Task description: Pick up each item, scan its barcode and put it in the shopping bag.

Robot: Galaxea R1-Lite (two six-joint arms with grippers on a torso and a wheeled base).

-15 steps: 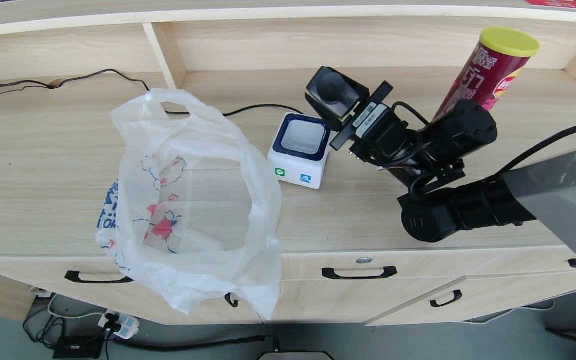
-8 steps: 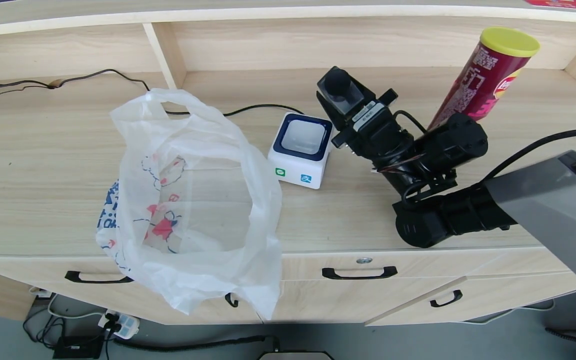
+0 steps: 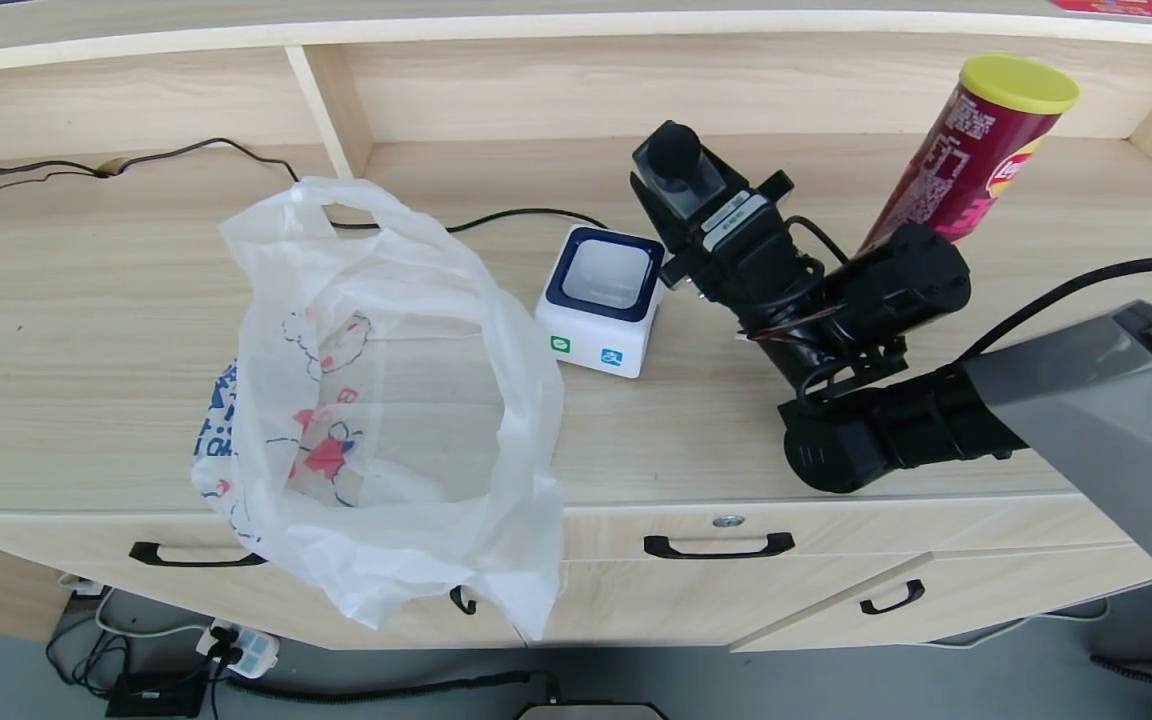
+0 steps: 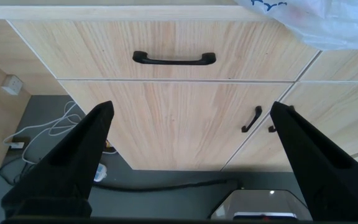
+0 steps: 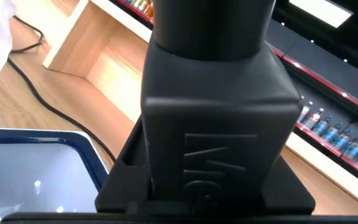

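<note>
In the head view, my right tool (image 3: pixel 693 205) is closed on a black container (image 3: pixel 676 178), a squarish body with a round cap. I hold it raised over the tabletop (image 3: pixel 86 330), just beside the far right corner of the scanner (image 3: pixel 601 300). The scanner is a white block with a blue-rimmed window facing up. The shopping bag (image 3: pixel 376 400) stands open to its left, at the front of the tabletop, and its lower part hangs over the edge in front of the drawers. A red chips can (image 3: pixel 976 140) with a yellow lid stands upright behind my right arm, well apart from the bag. A black cable (image 3: pixel 186 152) runs along the back of the tabletop.

From my left wrist, my left tool (image 4: pixel 185 162) is spread wide and holds nothing. Its two dark fingers (image 4: pixel 73 155) frame the drawer fronts and a black drawer handle (image 4: pixel 174 59). A corner of the bag shows above the drawers.

From my right wrist, the black container sits gripped close to the camera, and the scanner window lies just beside it, lower down. The cable crosses the wood beyond it, and I can't make out my fingers clearly here.
</note>
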